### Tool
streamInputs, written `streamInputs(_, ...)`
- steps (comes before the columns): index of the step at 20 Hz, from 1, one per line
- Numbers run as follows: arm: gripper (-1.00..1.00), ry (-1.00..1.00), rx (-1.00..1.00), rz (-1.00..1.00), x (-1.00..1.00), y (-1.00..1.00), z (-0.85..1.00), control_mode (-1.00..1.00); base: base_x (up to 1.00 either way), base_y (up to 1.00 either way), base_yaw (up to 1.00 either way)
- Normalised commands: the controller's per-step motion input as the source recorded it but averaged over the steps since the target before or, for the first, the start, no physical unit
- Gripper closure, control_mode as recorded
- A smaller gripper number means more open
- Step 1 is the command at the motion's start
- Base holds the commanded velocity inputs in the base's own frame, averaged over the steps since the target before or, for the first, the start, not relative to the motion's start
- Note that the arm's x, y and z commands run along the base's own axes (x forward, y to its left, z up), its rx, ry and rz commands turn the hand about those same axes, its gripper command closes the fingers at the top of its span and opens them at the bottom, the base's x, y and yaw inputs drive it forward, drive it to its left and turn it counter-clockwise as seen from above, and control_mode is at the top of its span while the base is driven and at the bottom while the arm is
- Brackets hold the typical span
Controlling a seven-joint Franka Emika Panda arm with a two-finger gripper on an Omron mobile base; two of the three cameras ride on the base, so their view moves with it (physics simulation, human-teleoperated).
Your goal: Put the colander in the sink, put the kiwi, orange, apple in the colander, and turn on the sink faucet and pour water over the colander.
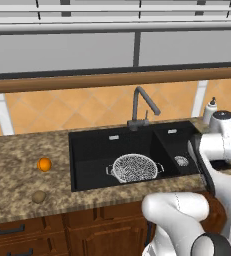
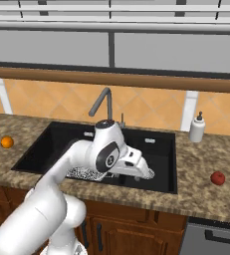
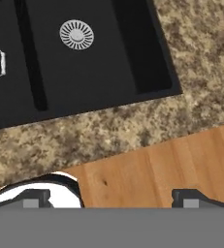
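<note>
Colander (image 1: 135, 167) is seated in the left basin of the sink (image 1: 92, 150), upright and with no fruit in it; that step reads as complete, all three fruits outstanding. Orange (image 1: 44, 164) and kiwi (image 1: 38, 197) lie on the counter (image 1: 17, 175) to the left of the sink, near each other but apart; apple (image 2: 217, 178) sits on the counter to the right of the sink, well apart from the other two. Sink faucet (image 1: 139, 107) stands behind the basins, no water running. Principal risk: round fruit may roll off under a poorly centred pinch, and the apple lies fairly near the counter's front edge; a nudge there could send it to the floor. Secondary risk: the soap bottle (image 2: 197, 128) stands behind the apple and could be knocked by a wide swing. The arm is folded, elbow back in front of the counter, forearm reaching forward and right. Gripper (image 3: 111, 196) hangs over the front counter edge near the right basin, pointing down, jaws spread wide, holding nothing
</note>
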Motion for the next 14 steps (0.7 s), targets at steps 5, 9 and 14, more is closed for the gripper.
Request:
streamInputs(5,-1.00,0.00,0.00,-0.28,0.03,-0.94,0.09,-1.00,0.00,0.00,0.00)
streamInputs(9,-1.00,-0.05,0.04,-0.19,0.12,-0.94,0.01,-1.00,0.00,0.00,0.00)
streamInputs(14,-1.00,-0.01,0.04,-0.13,0.26,-0.93,0.00,-1.00,0.00,0.00,0.00)
